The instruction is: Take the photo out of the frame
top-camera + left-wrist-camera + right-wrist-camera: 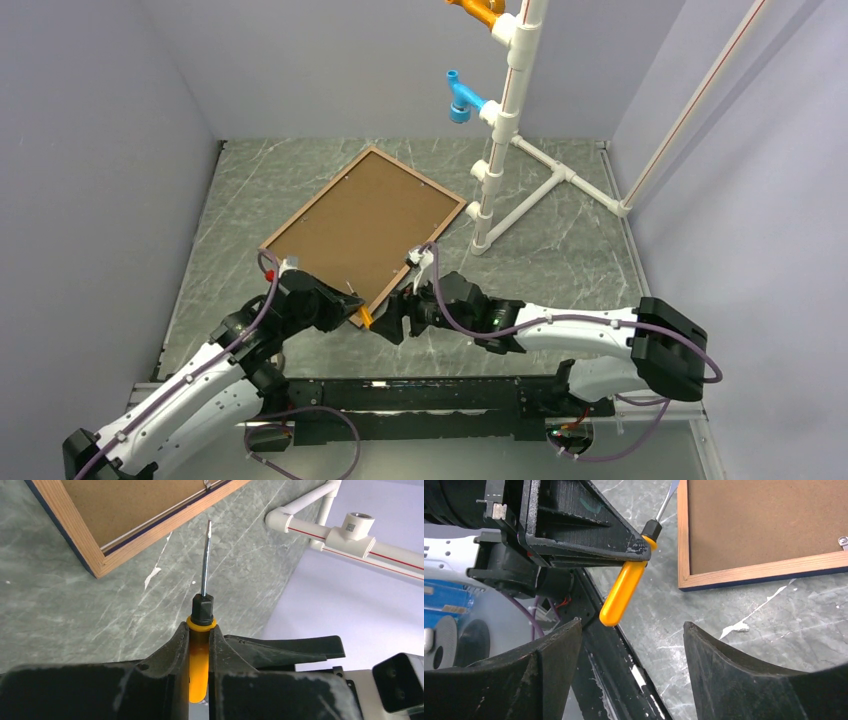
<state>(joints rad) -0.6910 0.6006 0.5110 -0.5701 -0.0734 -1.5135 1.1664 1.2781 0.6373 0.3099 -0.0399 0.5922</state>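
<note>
The frame (317, 198) lies face down on the table, its brown back rim up and a navy edge showing (150, 532) (764, 571). The brown backing board (365, 228) fills it, so the photo's printed side is hidden. My left gripper (345, 308) (200, 630) is shut on an orange-handled screwdriver (199, 665). The screwdriver's shaft (205, 560) points at the frame's near edge, close to a small metal clip (206, 484). My right gripper (395, 322) (633, 630) is open and empty, just right of the screwdriver handle (621, 592) and off the frame's near corner.
A white PVC pipe stand (500, 130) with a blue fitting (460, 100) and an orange fitting (478, 10) rises at the back right, its feet spreading over the grey marbled table (560, 260). Grey walls close in on three sides. A black rail (624, 670) runs along the near edge.
</note>
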